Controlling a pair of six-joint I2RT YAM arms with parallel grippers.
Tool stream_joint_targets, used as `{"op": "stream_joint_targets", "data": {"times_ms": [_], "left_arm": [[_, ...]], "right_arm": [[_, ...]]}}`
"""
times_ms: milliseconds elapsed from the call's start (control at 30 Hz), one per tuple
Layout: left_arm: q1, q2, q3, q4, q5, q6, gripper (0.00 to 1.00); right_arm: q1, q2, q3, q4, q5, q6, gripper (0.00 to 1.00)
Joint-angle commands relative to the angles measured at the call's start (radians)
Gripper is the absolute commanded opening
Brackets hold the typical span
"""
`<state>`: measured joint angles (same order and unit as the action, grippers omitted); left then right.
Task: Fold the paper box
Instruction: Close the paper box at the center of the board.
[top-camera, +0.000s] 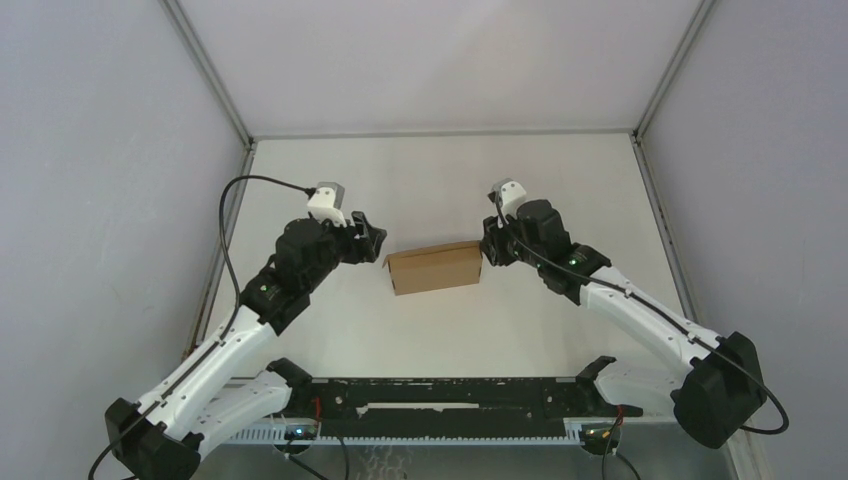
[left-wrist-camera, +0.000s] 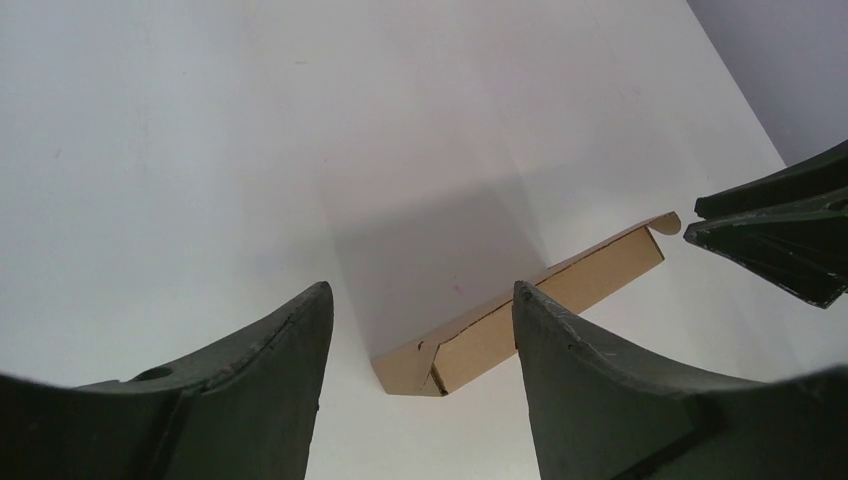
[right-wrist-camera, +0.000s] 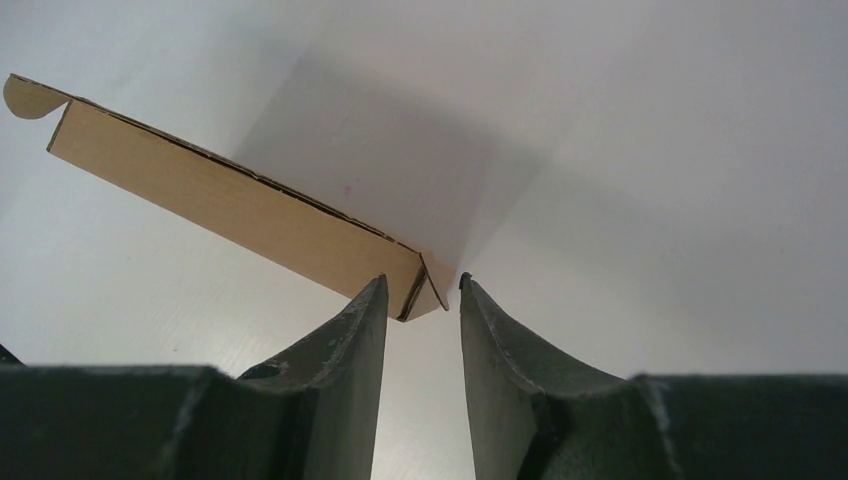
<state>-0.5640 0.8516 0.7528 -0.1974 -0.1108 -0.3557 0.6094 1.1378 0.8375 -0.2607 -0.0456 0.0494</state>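
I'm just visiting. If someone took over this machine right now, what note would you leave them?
Left hand: open, just off the left end of the paper box, not touching it.
Right hand: open, tips at the box's right corner, no firm grip visible.
Box: up in the air over the table, folded into a flat shape.
Left to do: a small rounded tab sticks out at one corner and probably needs tucking in.

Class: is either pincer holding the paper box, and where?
Left pincer: open, holding nothing. Right pincer: tips at the right-end corner of the paper box; grip cannot be told.
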Motion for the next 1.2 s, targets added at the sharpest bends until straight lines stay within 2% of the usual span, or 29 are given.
{"op": "stream_joint_targets", "data": {"times_ms": [0, 433, 1167], "left_arm": [[-0.007, -0.001, 0.003, 0.024, -0.012, 0.017, 0.71], [-0.006, 0.006, 0.006, 0.024, -0.011, 0.019, 0.71], [-0.006, 0.010, 0.001, 0.021, 0.011, 0.012, 0.70]], "right_arm": [[0.003, 0.010, 0.000, 0.065, 0.013, -0.018, 0.41], [-0.005, 0.033, 0.000, 0.076, 0.011, -0.021, 0.32], [-0.008, 0.051, 0.000, 0.085, -0.001, -0.016, 0.26]]}}
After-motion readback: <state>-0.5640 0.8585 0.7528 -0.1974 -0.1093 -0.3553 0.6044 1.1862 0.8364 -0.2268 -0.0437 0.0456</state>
